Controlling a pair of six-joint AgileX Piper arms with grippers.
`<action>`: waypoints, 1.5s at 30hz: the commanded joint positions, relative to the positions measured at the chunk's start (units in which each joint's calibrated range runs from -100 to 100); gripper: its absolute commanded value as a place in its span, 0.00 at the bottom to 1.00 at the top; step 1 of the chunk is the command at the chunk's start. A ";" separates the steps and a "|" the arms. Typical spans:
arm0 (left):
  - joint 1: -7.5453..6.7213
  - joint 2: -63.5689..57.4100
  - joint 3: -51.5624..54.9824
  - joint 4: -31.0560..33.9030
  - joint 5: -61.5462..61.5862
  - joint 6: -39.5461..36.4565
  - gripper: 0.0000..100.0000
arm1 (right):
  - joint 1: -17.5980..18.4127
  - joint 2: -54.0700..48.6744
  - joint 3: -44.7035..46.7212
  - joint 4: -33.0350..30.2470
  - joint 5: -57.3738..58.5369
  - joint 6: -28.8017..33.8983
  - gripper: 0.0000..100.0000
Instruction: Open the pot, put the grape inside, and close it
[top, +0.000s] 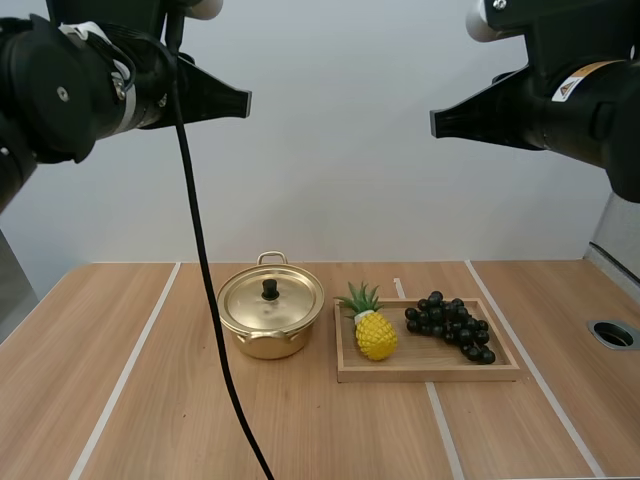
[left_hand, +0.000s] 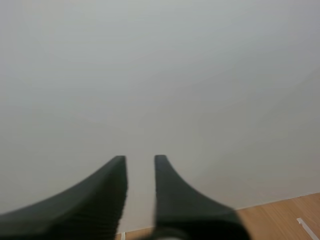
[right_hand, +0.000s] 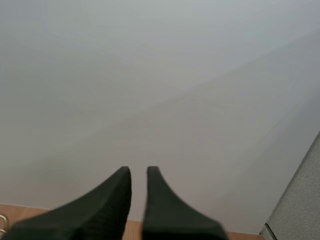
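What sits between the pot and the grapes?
A pineapple, on the wooden tray's end nearest the pot, with the grapes farther along it. The high view shows it.

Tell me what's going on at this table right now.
Nothing is being handled yet. The left arm and right arm are both raised high above the table, with their jaws slightly apart and empty. The gold pot sits on the table with its lid on. Just beside it, on the right arm's side, the grapes lie on a wooden tray next to a toy pineapple.
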 joint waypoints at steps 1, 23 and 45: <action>0.10 0.04 -0.70 -1.71 -1.49 0.89 1.00 | -0.26 -0.23 -0.44 -0.27 -1.75 -0.81 1.00; -0.13 22.80 -0.70 -20.89 10.85 26.29 1.00 | -0.26 -0.23 -0.44 -0.62 -1.74 -0.85 1.00; -4.82 46.88 -17.44 -4.93 40.29 25.04 1.00 | -0.26 -0.23 -0.44 -2.23 3.78 -0.85 1.00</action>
